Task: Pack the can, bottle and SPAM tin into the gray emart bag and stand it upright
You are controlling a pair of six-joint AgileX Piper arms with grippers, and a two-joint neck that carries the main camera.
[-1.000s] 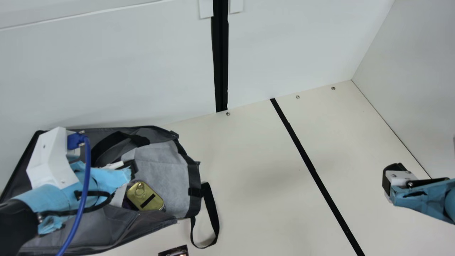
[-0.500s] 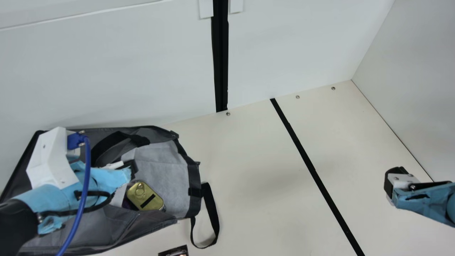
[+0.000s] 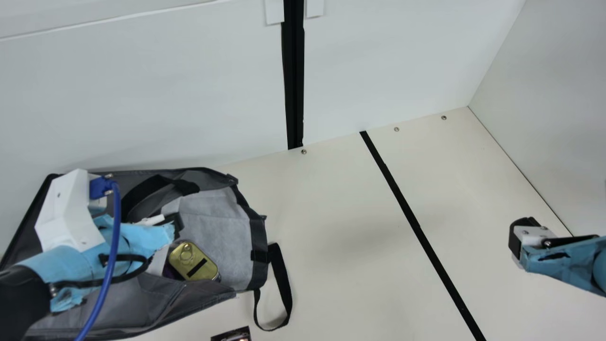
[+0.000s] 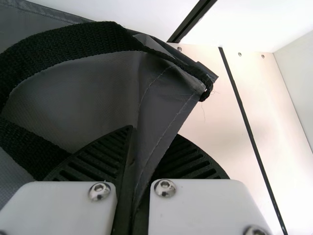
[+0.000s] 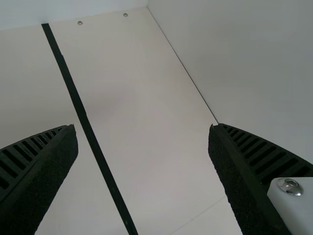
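The gray bag (image 3: 215, 237) lies spread out at the left of the main view, with a gold pull-ring tin (image 3: 194, 261) resting on its light lining. My left gripper (image 3: 175, 226) is over the bag, just above the tin in that view. In the left wrist view, a fold of the bag (image 4: 164, 107) runs between the fingers of my left gripper (image 4: 149, 134), which is shut on it. At the far right, my right gripper (image 3: 520, 239) is well apart from the bag. The right wrist view has my right gripper (image 5: 142, 125) open with nothing between its fingers.
A black strap loop (image 3: 282, 289) lies on the table beside the bag. A small dark object (image 3: 232, 335) is cut off by the main view's lower edge. White walls (image 3: 388, 61) rise behind and at the right; a black line (image 3: 416, 227) crosses the table.
My right gripper shifted slightly down and right, then came back up and left. The left arm, bag and tin kept still.
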